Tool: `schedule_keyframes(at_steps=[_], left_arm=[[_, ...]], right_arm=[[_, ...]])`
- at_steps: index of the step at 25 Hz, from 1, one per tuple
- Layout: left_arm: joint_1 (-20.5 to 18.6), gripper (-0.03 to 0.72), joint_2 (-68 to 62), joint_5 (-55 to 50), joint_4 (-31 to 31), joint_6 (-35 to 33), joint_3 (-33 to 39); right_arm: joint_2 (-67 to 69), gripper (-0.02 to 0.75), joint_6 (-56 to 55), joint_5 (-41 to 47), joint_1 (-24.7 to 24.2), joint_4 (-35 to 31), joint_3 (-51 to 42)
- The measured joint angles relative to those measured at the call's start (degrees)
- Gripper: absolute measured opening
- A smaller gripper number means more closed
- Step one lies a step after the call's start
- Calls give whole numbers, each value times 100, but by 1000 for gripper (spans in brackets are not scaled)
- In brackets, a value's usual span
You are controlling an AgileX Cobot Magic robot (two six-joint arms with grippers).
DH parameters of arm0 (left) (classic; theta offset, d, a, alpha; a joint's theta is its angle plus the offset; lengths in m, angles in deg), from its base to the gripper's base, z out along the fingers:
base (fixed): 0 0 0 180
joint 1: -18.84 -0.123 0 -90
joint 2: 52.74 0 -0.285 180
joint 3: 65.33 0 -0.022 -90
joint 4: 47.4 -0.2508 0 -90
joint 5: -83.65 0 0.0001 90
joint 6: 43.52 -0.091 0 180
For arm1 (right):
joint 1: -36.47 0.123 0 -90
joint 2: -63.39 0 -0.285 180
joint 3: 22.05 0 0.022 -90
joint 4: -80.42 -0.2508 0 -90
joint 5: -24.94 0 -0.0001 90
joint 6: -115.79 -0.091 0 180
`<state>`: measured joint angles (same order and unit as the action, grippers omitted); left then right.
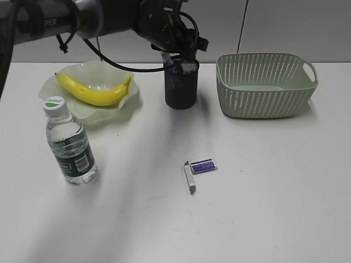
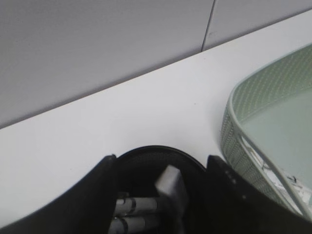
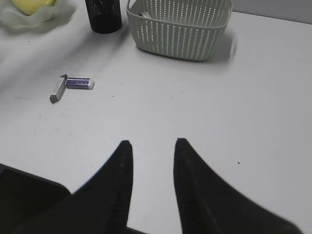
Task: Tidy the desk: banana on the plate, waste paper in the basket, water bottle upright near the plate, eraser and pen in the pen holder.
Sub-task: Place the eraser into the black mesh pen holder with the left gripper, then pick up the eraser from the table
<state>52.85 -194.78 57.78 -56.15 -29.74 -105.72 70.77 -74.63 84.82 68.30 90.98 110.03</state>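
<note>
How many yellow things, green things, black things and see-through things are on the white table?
Yellow: 1, the banana
Green: 2, the plate and the basket
Black: 1, the pen holder
See-through: 1, the water bottle
Total: 5

Slanted front overview — wrist views sharing basket [image 1: 267, 85] — left close above.
</note>
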Motion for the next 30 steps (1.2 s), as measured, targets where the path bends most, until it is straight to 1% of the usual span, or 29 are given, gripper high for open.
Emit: schedule_keyframes(at_steps=[2,6,9,12,15,17,19,22,23,26,30], left_arm=[[0,449,107,-232,0,0,0],[0,445,711,-977,-39,0,0],[5,438,1390,-1853,-164,0,0],[5,433,2104,-3112,-301,0,0],[5,409,2802,-4121,-553,0,0],[5,378,3237,-4297,-732,0,40],[5,350,3763,-4334,-768,0,271],[5,330,4790,-4346,-662,0,959],[5,328,5108,-4350,-589,0,1313],[5,325,6311,-4353,-330,0,2597],[5,321,7858,-4379,-172,0,4659]], right_arm=[[0,244,0,5,0,0,0],[0,244,0,5,0,0,0],[0,244,0,-1,0,0,0],[0,244,0,-1,0,0,0],[0,244,0,5,0,0,0],[0,244,0,0,0,0,0],[0,244,0,0,0,0,0],[0,244,0,0,0,0,0],[0,244,0,0,0,0,0],[0,244,0,0,0,0,0],[0,243,0,0,0,0,0]])
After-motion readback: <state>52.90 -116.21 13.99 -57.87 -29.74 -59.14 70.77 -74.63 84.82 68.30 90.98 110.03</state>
